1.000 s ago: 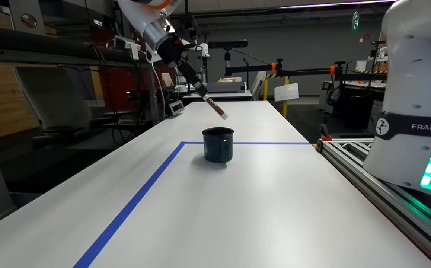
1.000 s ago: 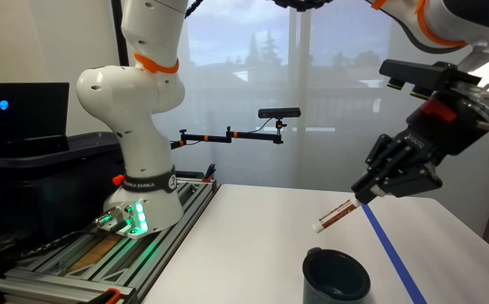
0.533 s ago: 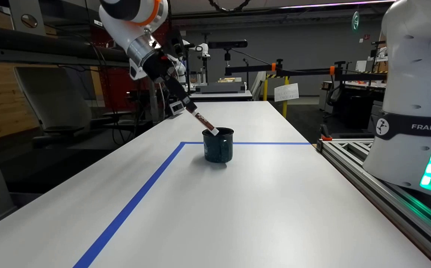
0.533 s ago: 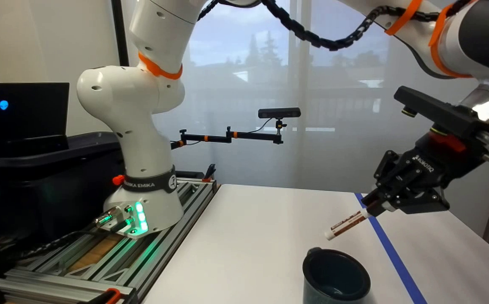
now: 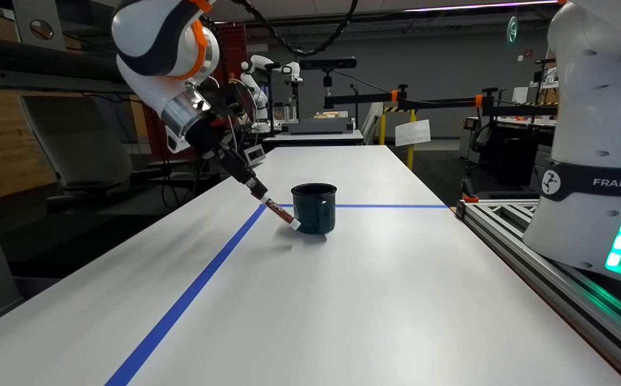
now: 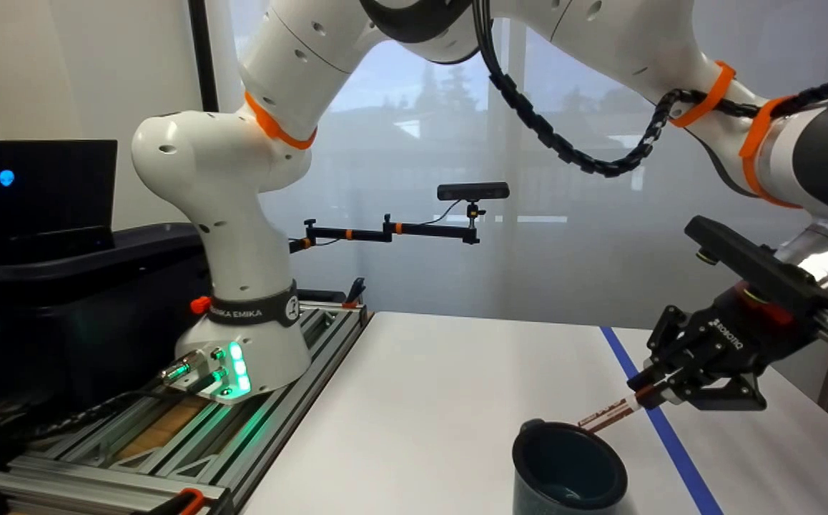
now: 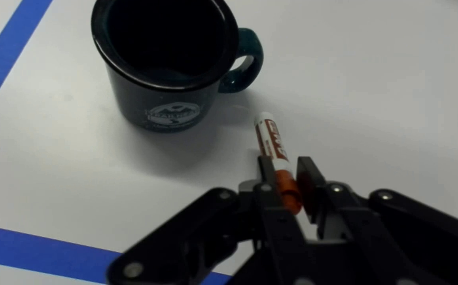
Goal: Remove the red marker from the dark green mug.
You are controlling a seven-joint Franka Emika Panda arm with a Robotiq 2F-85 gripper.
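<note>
The red marker [image 7: 273, 139] has a brown-red label, white ends and an orange-red cap. My gripper [image 7: 285, 163] is shut on the cap end, and the marker slants a little between the fingers. The marker also shows in both exterior views [image 5: 280, 210] [image 6: 608, 415]. It is tilted, with its white tip low, close to the table and beside the dark green mug [image 5: 315, 214]. I cannot tell whether the tip touches the table. The mug stands upright, its handle to the right in the wrist view [image 7: 134, 93]. No marker shows inside it. The mug [image 6: 539, 501] hides the marker tip in an exterior view.
Blue tape [image 5: 219, 260] marks lines on the white table [image 5: 353, 300]. The robot base [image 5: 594, 214] stands on a metal rail frame along one table edge. A camera on a jointed bar [image 6: 472, 192] stands behind. A dark chair [image 5: 74, 145] is beyond the table.
My gripper has moved down and away from above the mug with the marker in it, to the left in an exterior view. The marker is now beside the mug near the table. The mug has not moved.
</note>
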